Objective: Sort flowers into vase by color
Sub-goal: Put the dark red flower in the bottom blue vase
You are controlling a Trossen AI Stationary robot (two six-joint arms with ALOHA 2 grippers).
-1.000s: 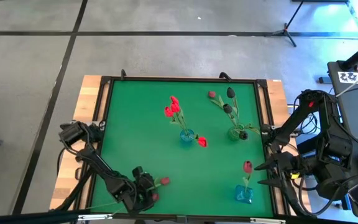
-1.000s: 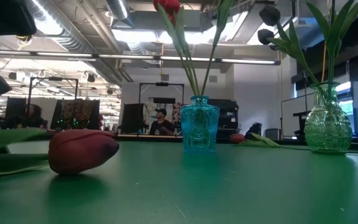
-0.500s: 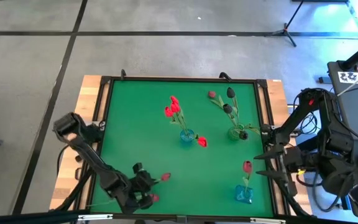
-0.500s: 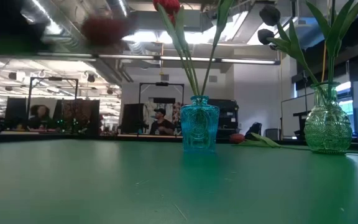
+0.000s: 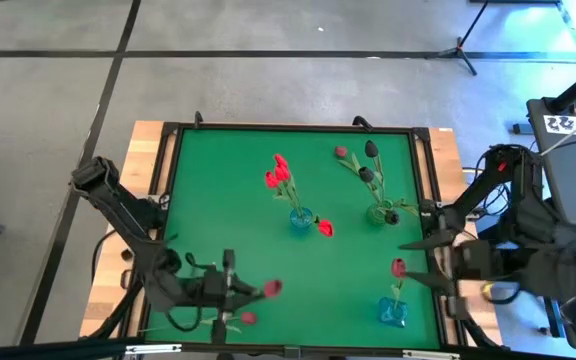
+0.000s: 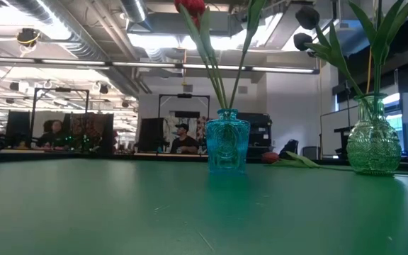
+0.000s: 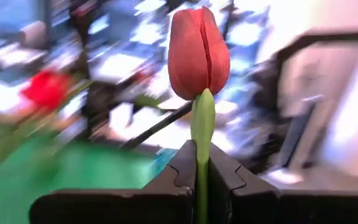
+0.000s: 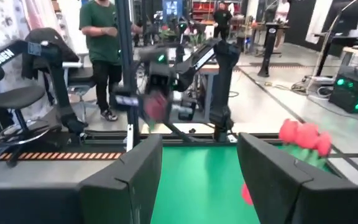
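- Left gripper (image 7: 197,177): closed on the stem of a dusty-red tulip (image 7: 198,53), held above the counter (image 5: 218,200), well apart from the blue vase (image 5: 299,220).
- Right gripper (image 8: 194,180): fingers spread open, holding nothing, at the counter edge farthest from the left gripper.

Left arm reaches in over the near-left corner of the tabletop, its forearm slanting from the left edge toward the near edge. Left pincer (image 5: 236,289) points toward the right, fingers (image 7: 182,171) pressed together on a thin stem. Right arm sits folded off the right edge; right pincer (image 5: 418,260) with fingers (image 8: 129,180) spread wide, holding nothing.
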